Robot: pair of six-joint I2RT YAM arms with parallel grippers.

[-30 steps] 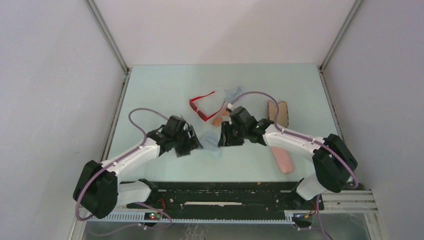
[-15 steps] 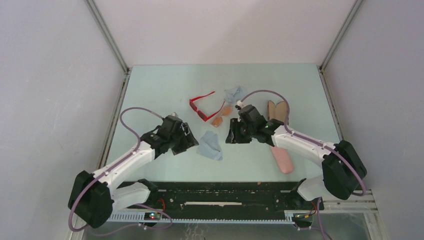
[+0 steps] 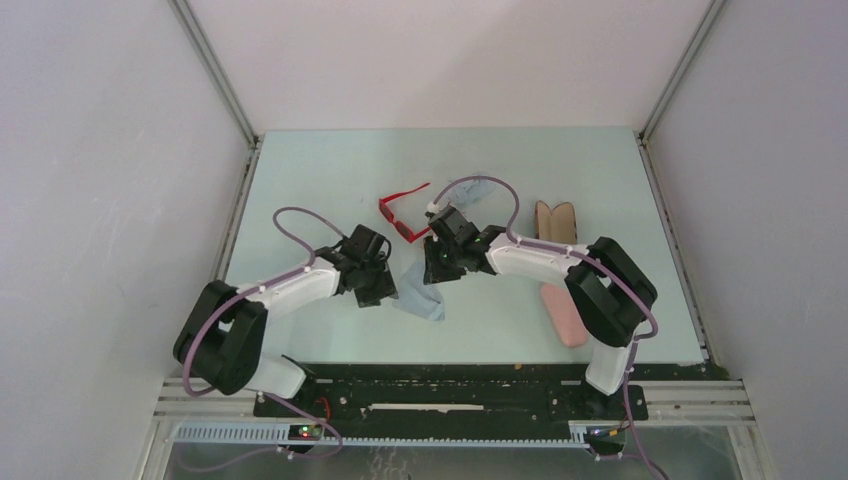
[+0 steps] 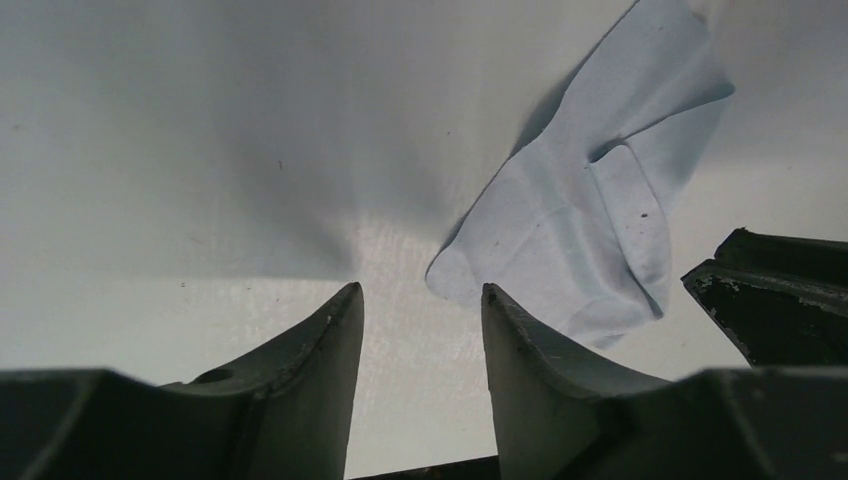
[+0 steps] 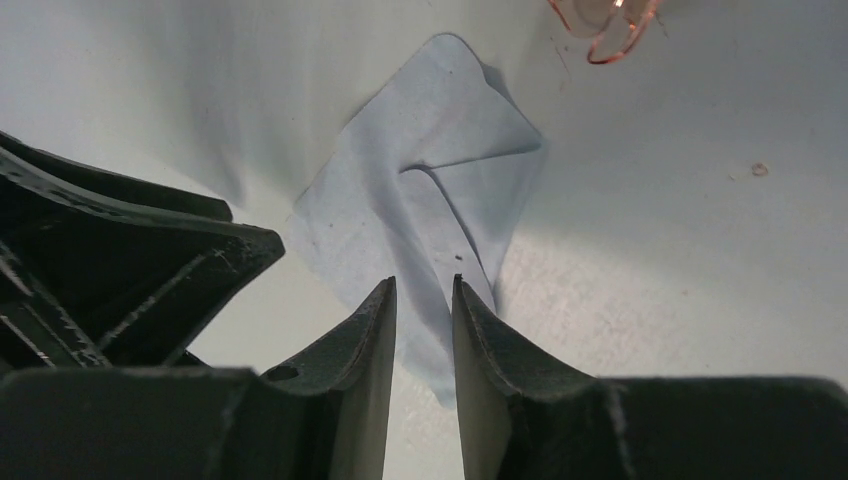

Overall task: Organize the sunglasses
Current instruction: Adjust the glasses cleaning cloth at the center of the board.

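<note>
Orange-tinted sunglasses: the right wrist view's top edge is cutting them off, only a lens curve showing; from above, the right claw is covering them.
Pale blue cloth: far end is lying partly hidden behind the claw's fingers; contact unclear.
Red sunglasses: one temple is hiding behind the claw.
Pink case: right arm is overlapping part of it.

bright red sunglasses; orange-tinted lens; pale blue cloth; plain pink case; tan case; pale mint table.
</note>
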